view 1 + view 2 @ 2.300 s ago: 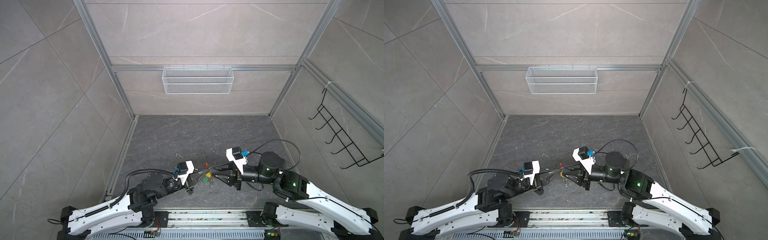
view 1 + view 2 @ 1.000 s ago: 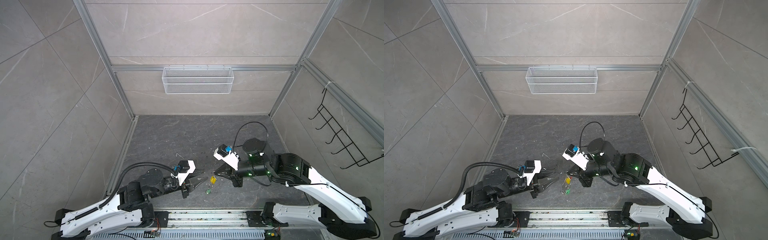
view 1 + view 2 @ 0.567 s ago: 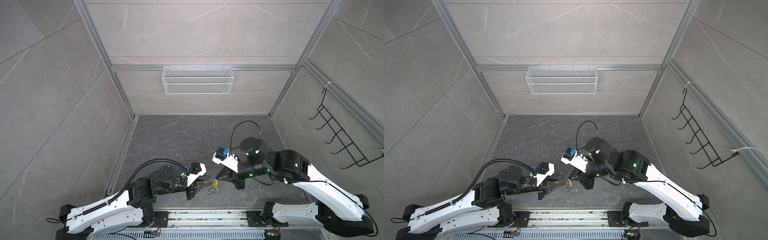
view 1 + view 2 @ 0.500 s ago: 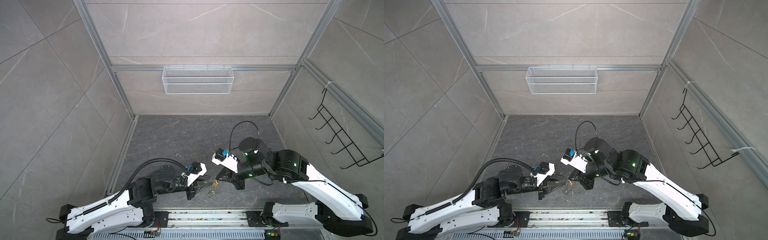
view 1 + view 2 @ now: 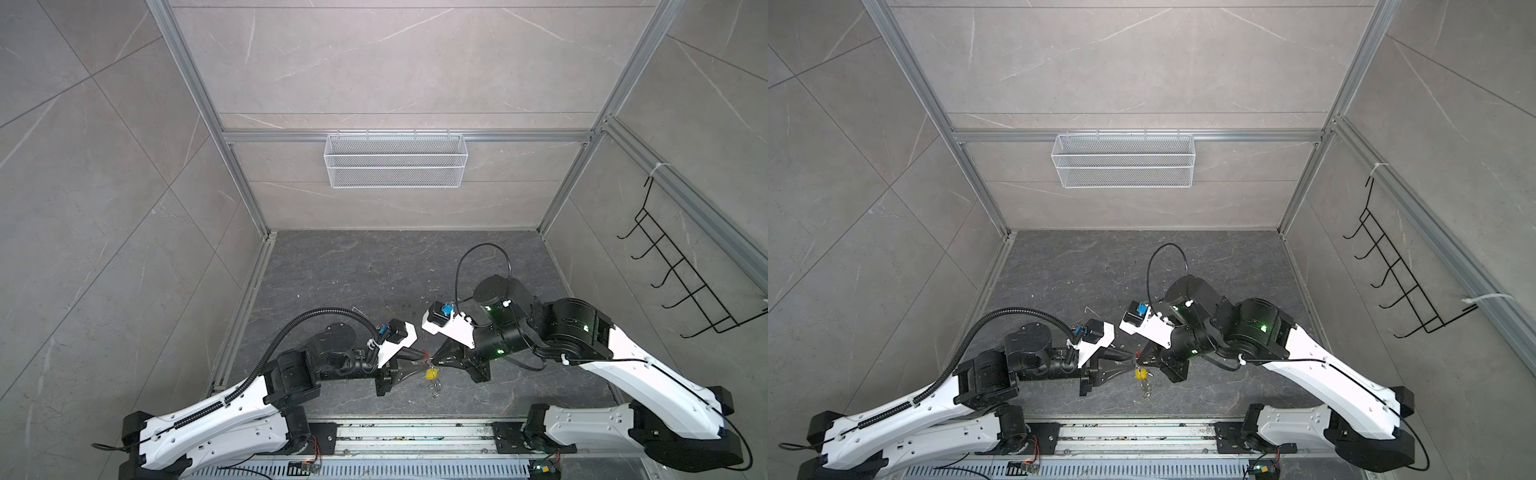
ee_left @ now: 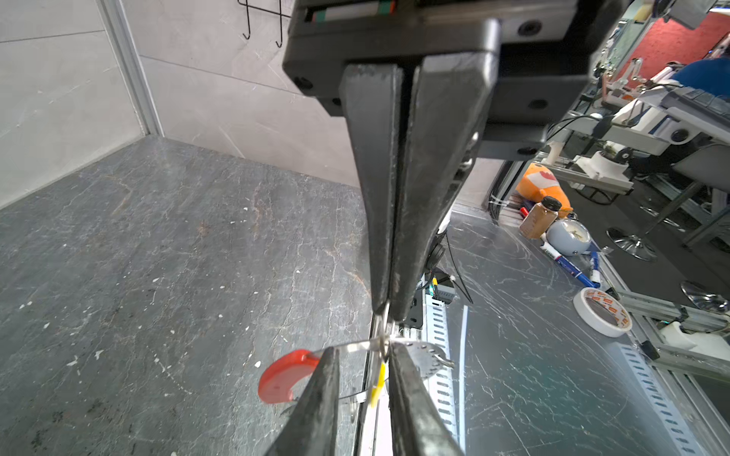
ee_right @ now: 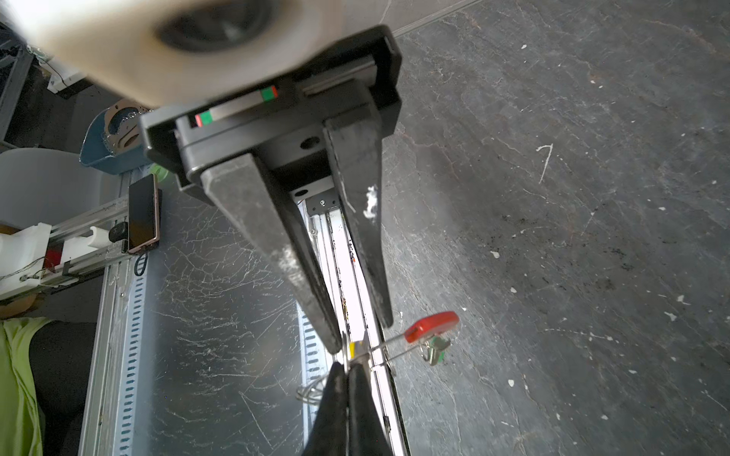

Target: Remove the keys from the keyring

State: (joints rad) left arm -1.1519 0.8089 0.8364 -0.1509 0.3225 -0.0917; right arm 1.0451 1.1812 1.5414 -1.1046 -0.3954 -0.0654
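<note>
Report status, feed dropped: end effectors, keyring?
Right end effector shut on grey wire keyring with red sleeve. Left end effector open, straddling wire and yellow-tagged metal key. Green-tagged key hangs by sleeve. Nothing blocking.

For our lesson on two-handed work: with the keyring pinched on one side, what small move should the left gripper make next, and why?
Probably close the left gripper on the yellow tag: its jaws stand open either side of the tag, while the right gripper is shut on the keyring and holds it up.
</note>
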